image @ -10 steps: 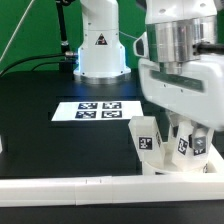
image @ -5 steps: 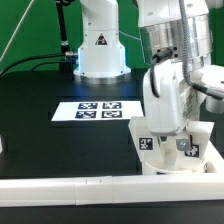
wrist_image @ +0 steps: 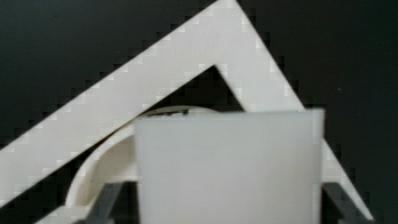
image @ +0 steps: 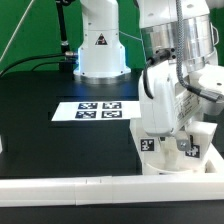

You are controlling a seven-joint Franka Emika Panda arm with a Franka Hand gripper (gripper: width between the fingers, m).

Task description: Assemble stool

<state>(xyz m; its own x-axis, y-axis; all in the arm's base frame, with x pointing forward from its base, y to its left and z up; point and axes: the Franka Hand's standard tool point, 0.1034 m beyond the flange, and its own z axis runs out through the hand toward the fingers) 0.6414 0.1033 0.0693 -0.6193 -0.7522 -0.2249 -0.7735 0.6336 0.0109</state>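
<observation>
At four o'clock on the bench (image: 50, 140), jaws pinching a leg (wrist_image: 231, 165) should descend squarely into the seat (image: 180, 160).

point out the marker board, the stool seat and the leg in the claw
marker board (image: 97, 111), exterior view, on its tagged top face
stool seat (image: 162, 165), exterior view, on the front rim of the disc
stool leg (wrist_image: 231, 165), wrist view, on the broad white face between the claw fingers
</observation>
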